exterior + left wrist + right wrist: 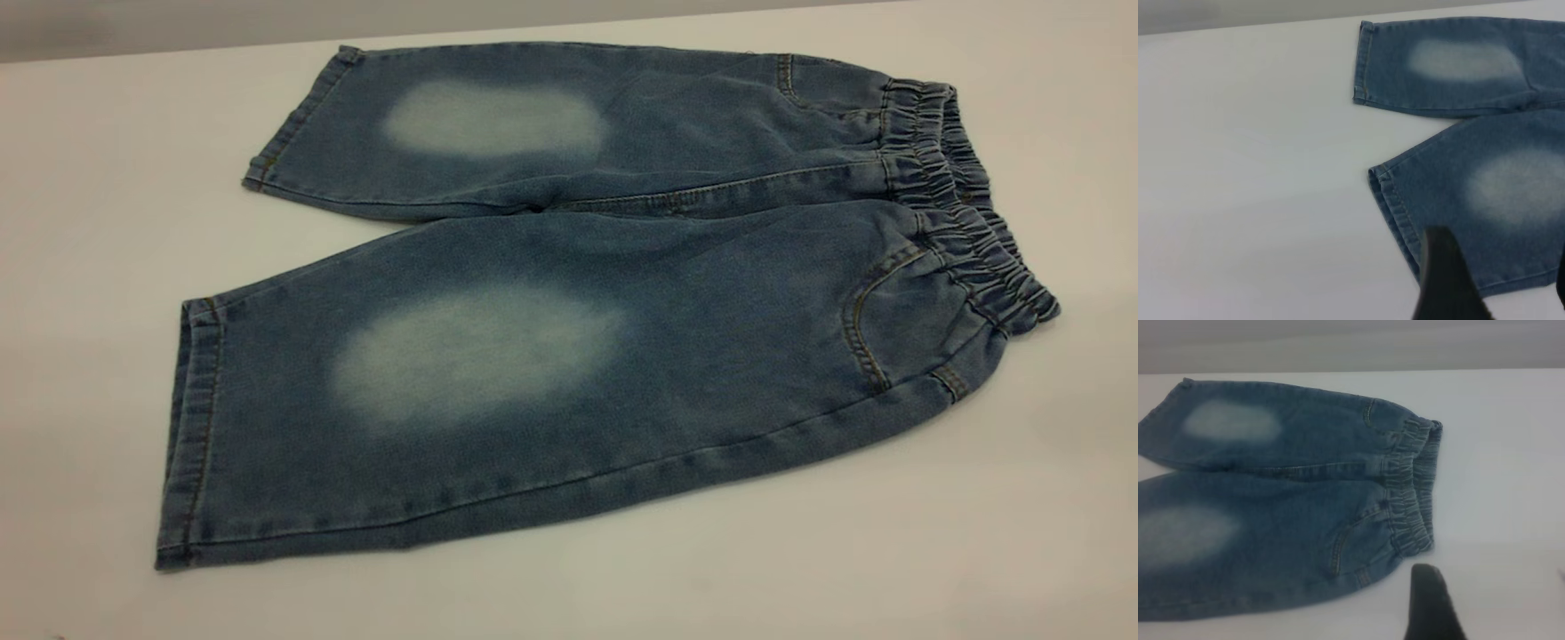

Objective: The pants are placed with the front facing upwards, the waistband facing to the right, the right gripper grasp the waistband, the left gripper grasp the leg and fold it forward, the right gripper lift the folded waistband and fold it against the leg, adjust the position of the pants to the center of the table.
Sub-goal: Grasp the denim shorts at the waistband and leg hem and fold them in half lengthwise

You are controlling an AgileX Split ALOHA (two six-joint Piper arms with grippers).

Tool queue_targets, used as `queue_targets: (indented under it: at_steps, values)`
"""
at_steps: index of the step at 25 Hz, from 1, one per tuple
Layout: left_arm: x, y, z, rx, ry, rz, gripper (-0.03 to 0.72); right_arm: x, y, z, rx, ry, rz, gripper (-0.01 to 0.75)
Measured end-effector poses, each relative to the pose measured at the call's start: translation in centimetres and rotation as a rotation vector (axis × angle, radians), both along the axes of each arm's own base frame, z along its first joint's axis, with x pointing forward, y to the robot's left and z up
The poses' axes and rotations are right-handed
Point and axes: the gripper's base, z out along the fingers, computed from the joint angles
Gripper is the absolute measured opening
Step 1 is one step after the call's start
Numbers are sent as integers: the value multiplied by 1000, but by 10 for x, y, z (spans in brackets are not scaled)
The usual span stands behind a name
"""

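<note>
A: Pants (pixel 605 302) lie flat and unfolded on the desk (pixel 98 222), front up, waistband (pixel 965 204) toward the right, legs splayed a little apart at the hems. No arm appears in the exterior view.

B: Wrist views?

A: The left gripper (pixel 1501 280) hangs above the near leg's hem (pixel 1395 213); one dark finger (pixel 1448 280) shows, and a sliver of the other at the frame edge, so the fingers stand apart. The right gripper hangs near the waistband's near end; I see only one finger (pixel 1431 603), so I cannot tell its spread.

B: Risks from here?

A: My judgement: the gathered elastic is thick and ruffled, so the right fingers could pinch only the top layer and the band would peel open on lifting. On the left, the hem lies flat against the desk; a shallow approach may skate over the denim or shove it into a wrinkle. With the legs angled apart, uneven grips would give a skewed fold.
</note>
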Motion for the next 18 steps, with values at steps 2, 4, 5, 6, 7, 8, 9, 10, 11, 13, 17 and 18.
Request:
queue_targets:
  at_steps: [2,4,5,6,7,8,9,10,11,13,17,18]
  values:
    - [0,0,0,0,0,0,372,0,0,0,-1,0,1,366]
    - [0,0,0,0,0,0,372,0,0,0,-1,0,1,366]
    - [0,0,0,0,0,0,372,0,0,0,-1,0,1,366]
    - [0,0,0,0,0,0,372,0,0,0,-1,0,1,366]
    - [0,0,0,0,0,0,372,0,0,0,-1,0,1,366]
    - [0,0,0,0,0,0,372,0,0,0,-1,0,1,366]
    - [0,0,0,0,0,0,372,0,0,0,0,0,0,366]
    - [0,0,0,0,0,0,372,0,0,0,0,0,0,366]
    - [0,0,0,0,0,0,372,0,0,0,0,0,0,366]
    - [0,0,0,0,0,0,372,0,0,0,0,0,0,366]
    - [0,0,0,0,-4,0,372,0,0,0,0,0,0,366]
    - [1,0,1,-1,-14,2,372,0,0,0,0,0,0,366]
